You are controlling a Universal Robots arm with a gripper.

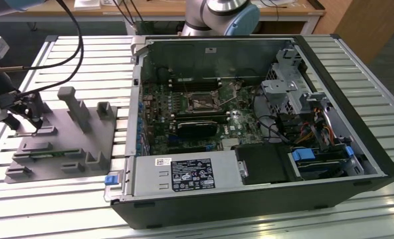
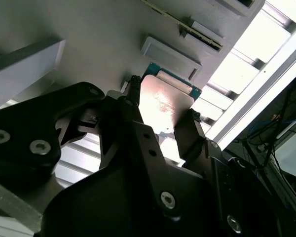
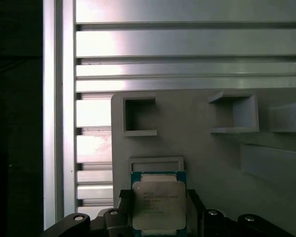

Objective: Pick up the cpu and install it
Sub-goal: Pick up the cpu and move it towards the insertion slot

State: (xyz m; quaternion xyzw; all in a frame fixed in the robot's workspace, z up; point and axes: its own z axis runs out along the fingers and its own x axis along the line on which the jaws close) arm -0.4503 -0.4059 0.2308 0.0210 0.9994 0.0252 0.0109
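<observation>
Claw [image 2: 162, 101]: clamped on the cpu [image 3: 159, 200], with one dark finger [image 2: 186, 133] on each of two opposite edges in both wrist views. Gripping by the edges keeps the metal lid clear, and I judge it spares the underside too.
Cpu: it lies flat between the fingers, silver top up with a thin green rim showing, low over a corner of the tray. It has left the tray's surface.
Tray [image 3: 212, 163]: a grey fixture with raised blocks and open pockets. A pale rectangular frame sits just beside the chip, likely a locating seat that presents the part squarely.
Worktop [image 1: 64, 55]: slatted aluminium, carrying the tray and the case side by side.
Computer case [image 1: 250, 209]: lying on its side with the panel off, on the exterior view's right of the tray, so the motherboard [image 1: 183, 134] faces upward.
Socket [image 1: 202, 103]: a square metal frame on the board, well apart from the claw. The install is not yet done.
</observation>
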